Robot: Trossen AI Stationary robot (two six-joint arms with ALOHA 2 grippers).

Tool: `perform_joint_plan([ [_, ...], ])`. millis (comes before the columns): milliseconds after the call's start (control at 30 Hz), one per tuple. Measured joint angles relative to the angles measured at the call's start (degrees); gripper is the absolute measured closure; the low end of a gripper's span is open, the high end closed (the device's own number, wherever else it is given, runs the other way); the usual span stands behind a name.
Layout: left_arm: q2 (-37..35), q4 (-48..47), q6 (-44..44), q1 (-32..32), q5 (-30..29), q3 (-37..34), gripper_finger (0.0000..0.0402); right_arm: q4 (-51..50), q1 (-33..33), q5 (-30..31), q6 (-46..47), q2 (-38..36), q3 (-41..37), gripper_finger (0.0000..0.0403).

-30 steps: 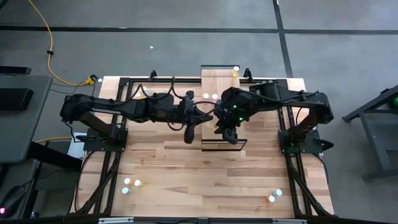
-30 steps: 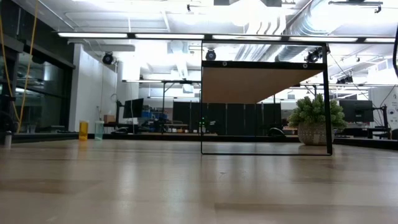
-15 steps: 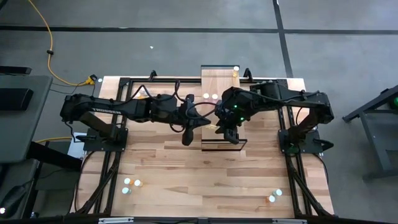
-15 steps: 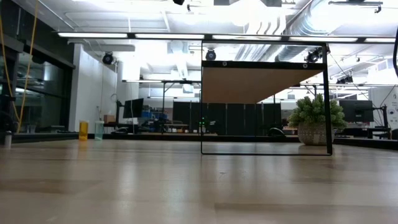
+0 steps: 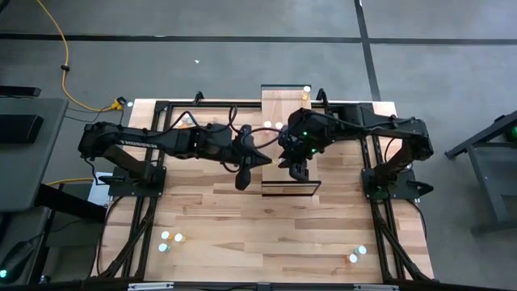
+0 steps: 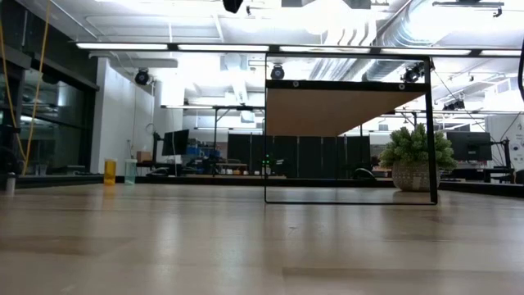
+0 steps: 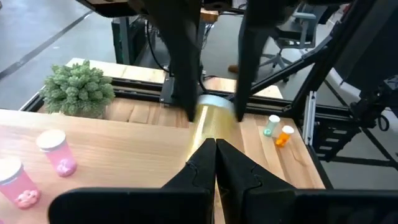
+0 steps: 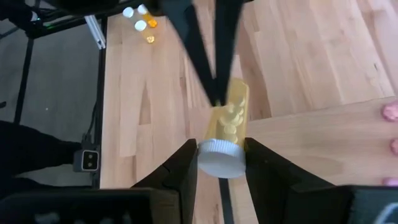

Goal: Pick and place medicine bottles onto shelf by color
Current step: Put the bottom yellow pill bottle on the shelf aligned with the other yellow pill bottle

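Near the front edge of the plank-topped wooden desk (image 5: 218, 218), two small clusters of tiny white-capped medicine bottles stand well apart: one at the near left (image 5: 170, 240), one at the near right (image 5: 356, 255). The wide stretch of desk between them and the shelf lies open, and the low view shows bare boards running up to the shelf's dark frame.

At mid-desk the long, narrow light-wood shelf with dark frame edges (image 5: 284, 105) runs from the centre to the far edge. Both dark arms reach in from their side mounts, bent at the elbow, and meet over its near half.

The right gripper (image 8: 219, 163) hangs over the shelf's near part, its fingers (image 8: 185, 163) closed on the white cap of a yellow translucent medicine bottle with a white cap (image 8: 227, 127), whose body points away from the wrist over the wood below.

The left gripper (image 7: 216, 144) sits just left of the shelf's left edge, pointing right toward the yellow bottle, its two fingers pressed together with nothing between them.

Farther along the shelf stand two pink white-capped bottles (image 7: 37, 168). At the shelf's far end a yellowish bottle (image 5: 306, 91) stands by the right edge. A small green potted plant (image 7: 78, 88) shows in the left wrist view.
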Motion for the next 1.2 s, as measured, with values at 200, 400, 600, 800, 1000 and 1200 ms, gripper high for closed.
perform_joint_plan([
  [200,0.6,0.4,-0.7,-0.1,2.2,-0.1,0.0401,1.4,-0.9,1.6,-1.1,0.0,0.0,0.0299],
  [400,1.5,0.1,-1.3,-0.1,3.0,-0.1,0.0401,-0.1,-1.8,1.5,-1.5,-0.4,0.0,0.0299],
  [600,-3.6,-1.2,-0.9,1.1,2.9,-0.2,0.0401,-6.2,-6.1,7.0,-4.0,-1.3,3.0,0.0299],
  [800,-9.9,-1.2,0.0,3.1,-2.8,-0.1,0.0401,-14.4,-14.7,9.8,-4.1,0.0,10.6,0.0299],
  [1000,-10.0,0.3,2.1,6.3,-15.2,0.0,0.0401,-16.5,-14.8,0.4,-5.9,1.9,12.1,0.0299],
  [1200,-4.4,0.2,-2.1,9.5,-9.6,-0.1,0.0401,-15.5,-10.6,0.2,-6.9,3.9,12.1,0.0299],
])
